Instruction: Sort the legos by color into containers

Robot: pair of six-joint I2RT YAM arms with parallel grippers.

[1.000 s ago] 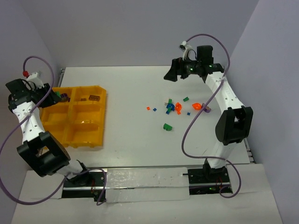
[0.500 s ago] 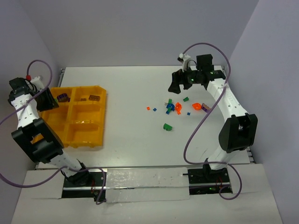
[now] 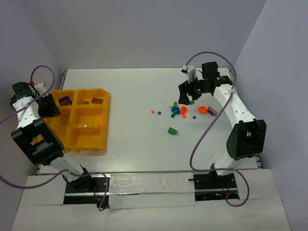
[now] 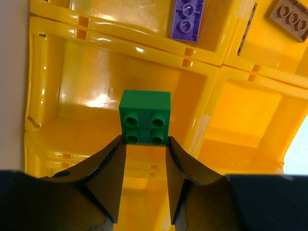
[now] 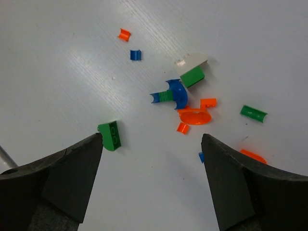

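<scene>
mid-sort, at the drop-off step on the left. grips a green two-by-two brick (image 4: pixel 145 117) in the left gripper (image 4: pixel 144 142), jaws clamped on its near edge. hangs over the middle bin in the left column of the yellow organizer tray (image 4: pixel 122 41), with a purple brick (image 4: pixel 187 19) in the bin just beyond and a brown plate (image 4: pixel 288 17) in the far bin beside that. next, by the look of it: part the jaws and drop the green piece inside these walls, not across a divider.

on the right, hovers over the loose legos (image 3: pixel 183 110) on the table (image 5: pixel 62 57) with the right gripper (image 5: pixel 151 144), jaws wide apart, holding nothing. calls for picking one piece, perhaps the loose green brick (image 5: pixel 111 135) lying clear of the blue-and-green cluster (image 5: pixel 169 94) and the orange bits (image 5: pixel 194 116), then coming straight down around it.
</scene>
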